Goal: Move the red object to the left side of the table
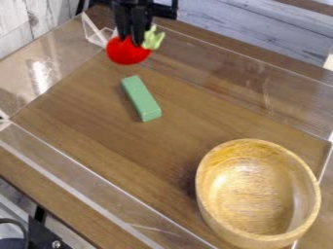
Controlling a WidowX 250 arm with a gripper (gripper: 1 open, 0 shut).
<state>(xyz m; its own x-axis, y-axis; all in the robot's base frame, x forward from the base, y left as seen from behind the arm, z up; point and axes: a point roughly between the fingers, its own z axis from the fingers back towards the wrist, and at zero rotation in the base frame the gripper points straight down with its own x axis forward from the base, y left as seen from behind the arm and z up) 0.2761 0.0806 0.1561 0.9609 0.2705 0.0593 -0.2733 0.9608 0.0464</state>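
In the single camera view, the red object (127,50) hangs off the table (208,107), pinched in the hand (131,37), whose dark fingers come straight down from the top edge of the picture and are pressed together on the fruit's top; its light-green leaf sticks out on the side toward the wooden bowl (258,190). Taking the green block (140,98) as the landmark, the red object sits beyond the block's far end, up toward the back acrylic wall and slightly toward the picture's left, well apart from the bowl, which lies at the opposite, near corner from the block.

As for progress, I judge the pick-up done and the carry under way: the fruit is lifted clear of the wood and nothing red rests on the surface. What is left is to bring it over the left part of the table, lower it, and let go; from this angle I cannot tell how much of the sideways travel remains.

The arm itself is mostly cut off by the frame; only the vertical lower part of the hand shows, pointing down at the table beyond the green block
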